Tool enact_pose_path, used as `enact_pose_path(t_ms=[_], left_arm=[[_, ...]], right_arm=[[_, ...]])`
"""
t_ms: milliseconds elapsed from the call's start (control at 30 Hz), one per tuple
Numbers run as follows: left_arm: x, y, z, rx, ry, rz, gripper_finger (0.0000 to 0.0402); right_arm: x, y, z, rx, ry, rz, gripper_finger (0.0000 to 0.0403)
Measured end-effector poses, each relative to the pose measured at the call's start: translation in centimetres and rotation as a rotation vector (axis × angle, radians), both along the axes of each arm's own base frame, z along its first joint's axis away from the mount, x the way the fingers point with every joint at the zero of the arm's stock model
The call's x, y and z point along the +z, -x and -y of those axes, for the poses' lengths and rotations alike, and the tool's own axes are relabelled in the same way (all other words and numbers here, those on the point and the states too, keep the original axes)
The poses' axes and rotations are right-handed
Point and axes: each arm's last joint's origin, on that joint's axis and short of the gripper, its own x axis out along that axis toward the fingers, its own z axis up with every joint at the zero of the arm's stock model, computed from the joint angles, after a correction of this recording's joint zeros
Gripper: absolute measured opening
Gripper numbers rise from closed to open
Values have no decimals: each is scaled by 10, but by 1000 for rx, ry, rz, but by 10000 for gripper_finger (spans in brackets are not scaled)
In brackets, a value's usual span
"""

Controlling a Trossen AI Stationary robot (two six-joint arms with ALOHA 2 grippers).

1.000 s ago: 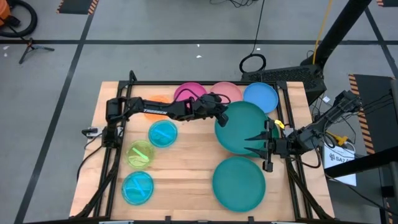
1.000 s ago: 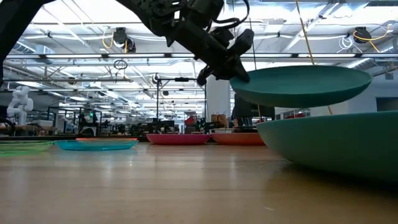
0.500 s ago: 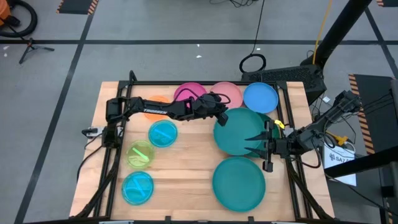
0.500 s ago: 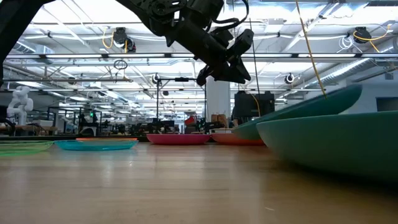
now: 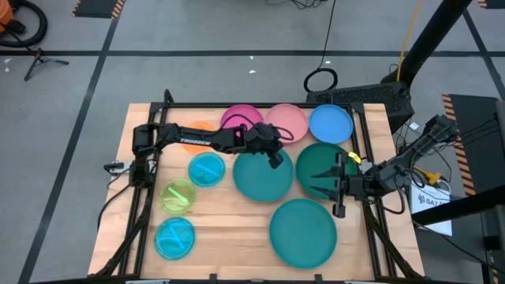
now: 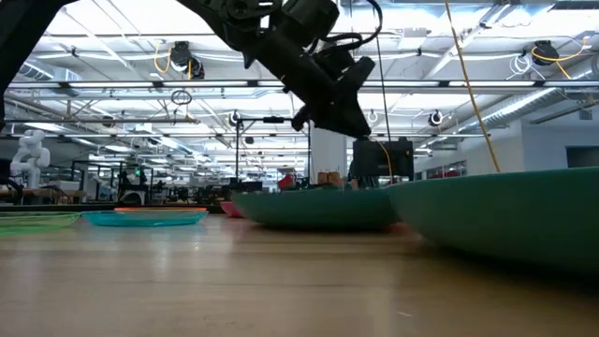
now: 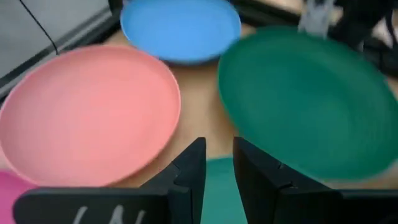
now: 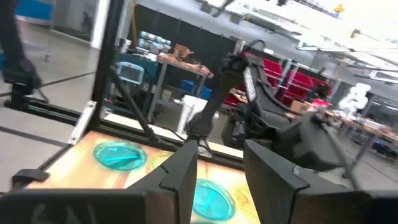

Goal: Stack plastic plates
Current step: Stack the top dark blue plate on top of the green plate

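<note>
A large teal plate (image 5: pixel 263 175) lies flat on the wooden table at its middle, beside a dark green plate (image 5: pixel 323 167). My left gripper (image 5: pixel 273 155) hangs open just above the teal plate's far rim and clear of it (image 6: pixel 351 126), with nothing between its fingers (image 7: pixel 219 155). Over the dark green plate's right part my right gripper (image 5: pixel 314 180) waits open and empty (image 8: pixel 221 168). A second teal plate (image 5: pixel 303 233) rests near the front edge.
Magenta (image 5: pixel 239 118), pink (image 5: pixel 286 120) and blue (image 5: pixel 330 124) plates line the far edge. An orange plate (image 5: pixel 201 126) lies half under my left arm. Cyan (image 5: pixel 207 169), lime (image 5: pixel 178 195) and cyan (image 5: pixel 174 238) small plates lie at the left. Black frame rails border the table.
My left gripper has let go of the teal plate's rim. The plate, held level above the dark green plate, first tipped with its left edge down. It then slid off toward the table's left and now lies flat, leaving the dark green plate uncovered. The gripper has tipped downward.
</note>
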Motion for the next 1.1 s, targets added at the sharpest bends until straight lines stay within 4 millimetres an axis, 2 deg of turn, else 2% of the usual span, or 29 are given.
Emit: enact_pose_path(t_ms=[233, 367, 500, 667, 733, 1000, 1100], left_arm=[[-3, 32, 5, 6, 48, -314, 86], [-9, 51, 12, 20, 42, -528, 86], [-10, 61, 17, 25, 6, -646, 86], [1, 72, 30, -38, -44, -662, 86], [0, 83, 32, -44, -53, -667, 86], [-4, 130, 36, 31, -31, -425, 86], [-7, 136, 38, 75, 6, -362, 86]], right_arm=[[-2, 0, 4, -126, -19, -22, 123], [-2, 0, 4, -130, -22, -22, 123], [-3, 0, 4, -130, -26, -27, 123], [-4, 0, 4, -130, -26, -32, 123], [-4, 0, 4, -129, -31, -36, 123], [-8, 0, 4, -129, -38, -59, 123], [-6, 0, 4, -129, -43, -44, 123]])
